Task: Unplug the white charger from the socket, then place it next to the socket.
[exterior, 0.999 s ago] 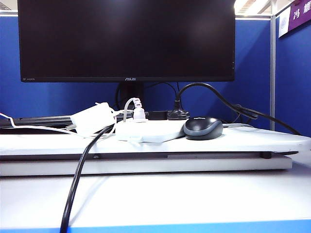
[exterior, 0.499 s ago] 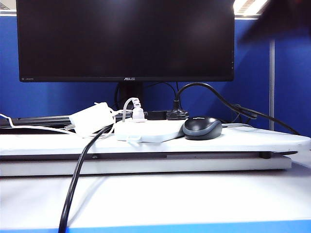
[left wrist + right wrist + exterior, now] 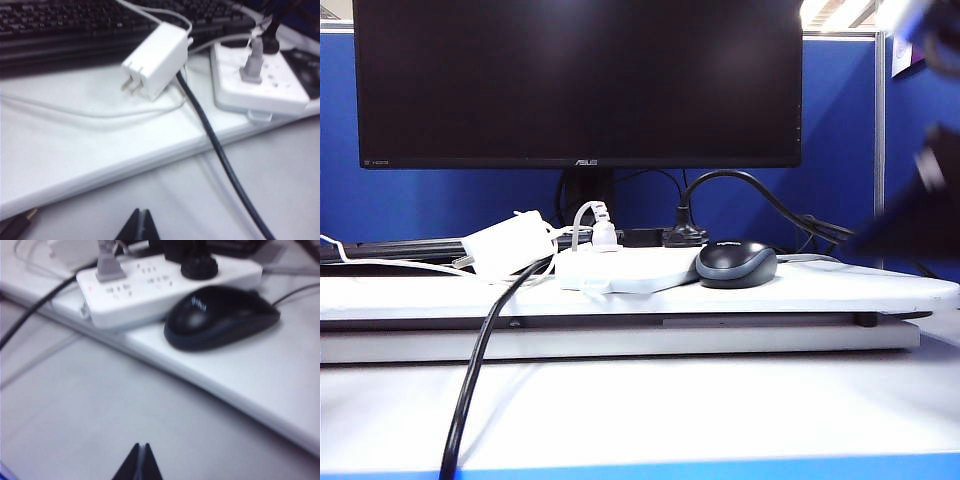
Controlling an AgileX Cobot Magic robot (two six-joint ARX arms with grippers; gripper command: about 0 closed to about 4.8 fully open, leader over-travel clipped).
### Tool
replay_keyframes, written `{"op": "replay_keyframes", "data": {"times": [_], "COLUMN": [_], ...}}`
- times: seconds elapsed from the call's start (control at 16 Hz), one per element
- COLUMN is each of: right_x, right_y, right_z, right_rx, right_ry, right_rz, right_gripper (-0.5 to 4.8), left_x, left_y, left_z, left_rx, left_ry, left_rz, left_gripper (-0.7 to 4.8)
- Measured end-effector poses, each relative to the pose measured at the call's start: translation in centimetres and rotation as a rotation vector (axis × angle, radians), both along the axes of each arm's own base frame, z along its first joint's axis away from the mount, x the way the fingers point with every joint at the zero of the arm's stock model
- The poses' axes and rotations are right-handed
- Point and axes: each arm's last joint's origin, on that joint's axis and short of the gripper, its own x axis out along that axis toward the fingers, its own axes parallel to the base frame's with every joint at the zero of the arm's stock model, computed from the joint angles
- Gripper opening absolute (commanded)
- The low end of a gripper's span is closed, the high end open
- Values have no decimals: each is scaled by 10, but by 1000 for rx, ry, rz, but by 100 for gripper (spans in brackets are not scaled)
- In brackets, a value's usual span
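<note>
**Charger out of the strip, both my grippers pressed shut and empty**

My left gripper [image 3: 140, 225] has its fingers pressed together, holding nothing, and hangs over the lower desk surface short of the raised white shelf [image 3: 90, 145]. Ahead of it on that shelf lies the white charger [image 3: 155, 61], on its side, prongs free and pointing out toward the shelf's near edge, not in any outlet. The socket [image 3: 260, 85] sits just beside the charger, a little apart from it. A thick black cable [image 3: 215, 145] runs from beside the charger, over the shelf edge and down past my left gripper; it lies between charger and socket. A thin white cable [image 3: 95, 112] loops across the shelf in front of the charger. A small rounded white plug [image 3: 252, 62] with a grey collar is seated in the socket. A dark keyboard [image 3: 75, 25] lies behind the charger.

My right gripper [image 3: 138, 462] is also pressed together and empty, over the bare desk. Ahead of it a dark grey mouse [image 3: 220, 317] sits touching the socket's near side, between me and the strip. A black plug [image 3: 199, 265] stands in the strip too.

In the exterior view, a blurred dark arm part [image 3: 925, 200] shows at the right edge, and a black monitor [image 3: 580, 80] stands behind everything.
</note>
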Motion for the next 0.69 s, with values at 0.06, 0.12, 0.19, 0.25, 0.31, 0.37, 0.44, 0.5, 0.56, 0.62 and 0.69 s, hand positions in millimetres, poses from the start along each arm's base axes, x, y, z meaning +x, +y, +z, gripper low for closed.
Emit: {"op": "replay_keyframes", "data": {"times": [0.06, 0.12, 0.19, 0.25, 0.31, 0.37, 0.44, 0.5, 0.56, 0.62, 0.69], "right_x": [-1, -2, -4, -6, -6, -7, -7, -7, -7, -7, -7], "right_y": [-1, -2, -4, -5, -6, -6, -6, -6, -6, -6, -6], "right_z": [-5, -11, -17, -23, -25, -26, -27, -27, -27, -27, -27], "right_rx": [-12, -24, -39, -61, -71, -83, -89, -86, -86, -86, -86], "right_ry": [13, 25, 40, 63, 74, 89, 95, 95, 94, 94, 95], "right_rz": [0, 0, 0, 0, 0, 4, 4, 3, 5, 5, 5], "right_gripper": [-5, -5, -5, -4, 28, 45, 45, 45, 45, 45, 45], "left_x": [0, 0, 0, 0, 0, 0, 0, 0, 0, 0, 0], "left_y": [0, 0, 0, 0, 0, 0, 0, 0, 0, 0, 0], "left_z": [-4, -6, -8, -10, -10, -10, -10, -10, -10, -10, -10], "left_rx": [11, 17, 23, 44, 56, 71, 81, 82, 82, 82, 82], "left_ry": [5, 6, 2, 4, 0, -9, -13, -14, -13, -14, -14], "left_rz": [-2, -3, -5, -9, -12, -17, -20, -21, -21, -21, -21], "left_gripper": [-5, -5, -5, -5, -5, -4, -4, -4, -4, -4, -4]}}
